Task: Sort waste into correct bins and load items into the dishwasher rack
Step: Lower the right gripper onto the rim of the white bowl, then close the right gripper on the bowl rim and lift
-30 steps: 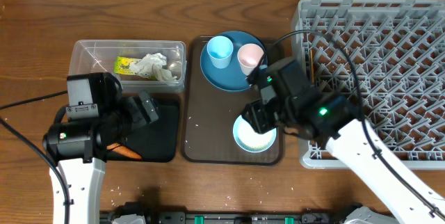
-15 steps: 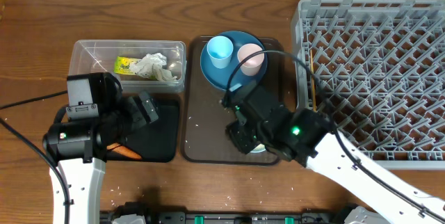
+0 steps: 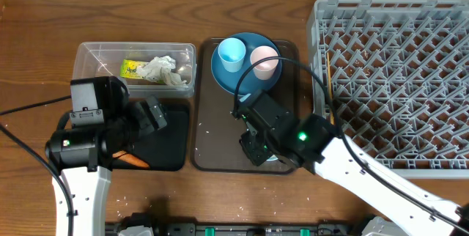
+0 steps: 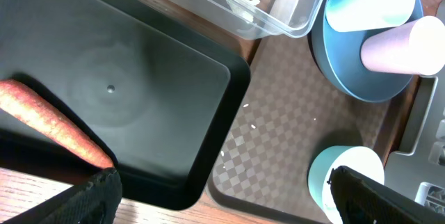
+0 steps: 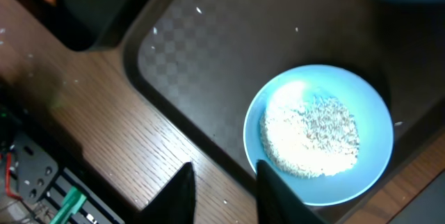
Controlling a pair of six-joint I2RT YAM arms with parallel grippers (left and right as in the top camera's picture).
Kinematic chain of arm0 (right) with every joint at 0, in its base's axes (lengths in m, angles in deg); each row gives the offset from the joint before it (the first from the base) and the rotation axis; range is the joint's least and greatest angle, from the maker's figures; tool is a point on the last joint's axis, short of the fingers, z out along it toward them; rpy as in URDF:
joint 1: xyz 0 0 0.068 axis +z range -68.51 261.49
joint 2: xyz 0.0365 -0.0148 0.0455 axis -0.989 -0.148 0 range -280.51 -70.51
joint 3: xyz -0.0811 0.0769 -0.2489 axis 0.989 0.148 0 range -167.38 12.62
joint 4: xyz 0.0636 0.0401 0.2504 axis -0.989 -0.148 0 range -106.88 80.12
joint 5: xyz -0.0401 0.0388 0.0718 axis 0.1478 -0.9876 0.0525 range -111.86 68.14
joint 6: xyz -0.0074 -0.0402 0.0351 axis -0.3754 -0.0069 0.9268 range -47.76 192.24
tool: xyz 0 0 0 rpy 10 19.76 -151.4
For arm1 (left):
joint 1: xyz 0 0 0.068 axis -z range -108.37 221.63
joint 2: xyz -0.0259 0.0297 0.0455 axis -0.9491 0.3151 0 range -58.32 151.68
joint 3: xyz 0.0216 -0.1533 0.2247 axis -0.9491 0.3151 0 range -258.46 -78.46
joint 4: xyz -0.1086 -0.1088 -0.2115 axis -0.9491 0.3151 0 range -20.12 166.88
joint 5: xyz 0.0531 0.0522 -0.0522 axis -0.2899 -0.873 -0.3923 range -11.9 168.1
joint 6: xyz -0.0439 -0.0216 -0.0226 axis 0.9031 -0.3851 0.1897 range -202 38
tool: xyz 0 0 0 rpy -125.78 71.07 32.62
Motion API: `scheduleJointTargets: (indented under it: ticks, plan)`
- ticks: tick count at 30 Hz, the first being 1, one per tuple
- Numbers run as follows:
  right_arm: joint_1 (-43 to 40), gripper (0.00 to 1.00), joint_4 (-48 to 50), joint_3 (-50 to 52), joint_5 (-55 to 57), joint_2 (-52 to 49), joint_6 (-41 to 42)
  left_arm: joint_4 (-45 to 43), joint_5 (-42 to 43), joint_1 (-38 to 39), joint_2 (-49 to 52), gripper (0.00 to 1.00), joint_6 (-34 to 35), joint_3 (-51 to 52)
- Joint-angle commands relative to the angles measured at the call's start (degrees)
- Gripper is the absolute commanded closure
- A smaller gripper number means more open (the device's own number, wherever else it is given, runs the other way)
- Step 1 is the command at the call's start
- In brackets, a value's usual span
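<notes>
Left gripper point(image 4: 233, 200) released, jaws wide over shallow black rectangular tray point(image 4: 139, 92); orange carrot piece point(image 4: 49, 120) lies in it. Right gripper point(image 5: 224, 196) at near rim of pale blue bowl point(image 5: 268, 102) (loose white rice grains point(image 5: 309, 133) heaped inside) on brown serving tray point(image 5: 208, 64); fingers narrowly apart, grip undeterminable.

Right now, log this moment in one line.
left gripper: open, empty | right gripper: beside rice bowl | carrot: in black tray

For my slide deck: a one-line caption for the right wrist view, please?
Right gripper poised near a bowl of rice on the brown tray.
</notes>
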Motion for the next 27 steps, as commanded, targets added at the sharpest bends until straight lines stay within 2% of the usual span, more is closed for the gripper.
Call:
scheduleJointTargets:
  ticks: [1,27]
  plan:
    - [0.7,0.75,-0.2,0.5,0.6,-2.1,-0.1,0.0,-0.4,-0.3,-0.4,0.02,-0.4,-1.0]
    - [0.7,0.78,-0.1,0.5,0.7,-17.2,-0.1,0.0,-0.4,-0.3,-0.4,0.02,-0.4,-1.0]
